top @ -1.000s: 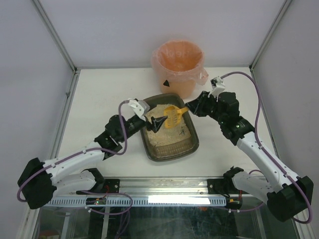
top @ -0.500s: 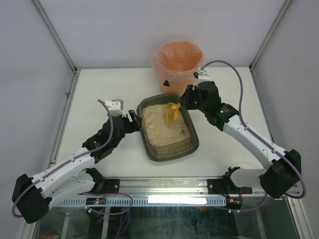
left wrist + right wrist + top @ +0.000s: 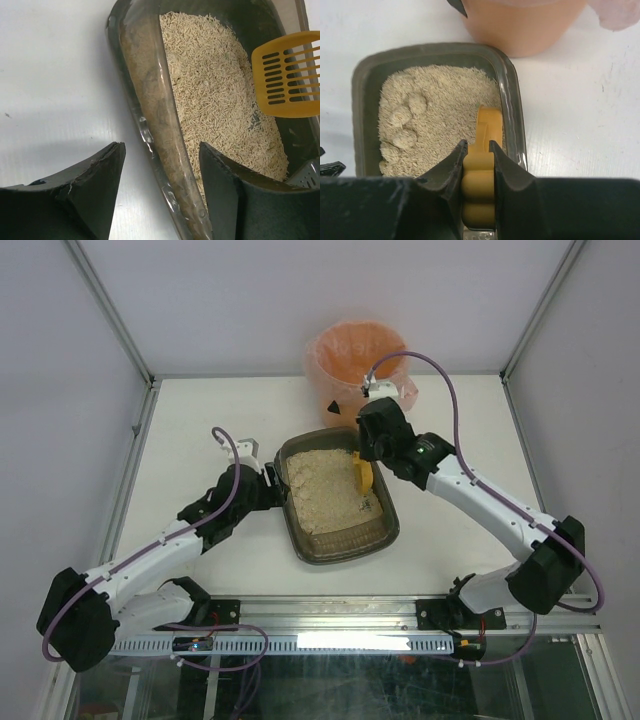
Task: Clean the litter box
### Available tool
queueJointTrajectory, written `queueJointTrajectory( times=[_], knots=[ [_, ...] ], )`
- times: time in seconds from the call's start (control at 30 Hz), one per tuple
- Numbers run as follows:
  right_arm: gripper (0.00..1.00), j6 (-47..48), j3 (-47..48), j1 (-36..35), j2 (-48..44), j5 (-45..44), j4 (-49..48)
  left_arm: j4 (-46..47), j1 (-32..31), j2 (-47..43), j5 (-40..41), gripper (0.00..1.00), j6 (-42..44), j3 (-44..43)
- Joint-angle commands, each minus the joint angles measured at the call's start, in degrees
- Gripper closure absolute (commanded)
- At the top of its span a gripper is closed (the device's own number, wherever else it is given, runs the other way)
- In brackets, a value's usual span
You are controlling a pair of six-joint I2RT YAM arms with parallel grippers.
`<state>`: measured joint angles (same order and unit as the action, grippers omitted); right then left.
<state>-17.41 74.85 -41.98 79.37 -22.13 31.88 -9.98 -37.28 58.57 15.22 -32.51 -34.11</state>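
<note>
Showing 1 litter box (image 3: 338, 550), 1 scoop (image 3: 362, 476)

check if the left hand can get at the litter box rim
Likely yes: the open left hand straddles the litter box rim, one finger outside, one over the litter, nothing between.

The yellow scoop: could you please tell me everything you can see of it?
The scoop looks like glossy yellow plastic: a handle and a flat head with rows of slots, seemingly empty. The right gripper is shut on the handle, holding it head-down over the litter, near the right wall of the litter box. Whether it touches the litter is unclear.
</note>
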Motion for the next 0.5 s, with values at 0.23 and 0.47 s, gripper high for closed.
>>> queueJointTrajectory(
  times=[0.23,0.47],
  knots=[
    [1.0,-5.79,-1.84,-0.57,2.88,3.7,-1.92,4.08,0.3,3.4,-5.4,0.45,3.47,-3.37],
    [1.0,-11.56,-6.65,-0.26,0.99,11.12,-11.22,4.25,0.28,4.51,-6.04,0.49,4.58,-4.11]
  ],
)
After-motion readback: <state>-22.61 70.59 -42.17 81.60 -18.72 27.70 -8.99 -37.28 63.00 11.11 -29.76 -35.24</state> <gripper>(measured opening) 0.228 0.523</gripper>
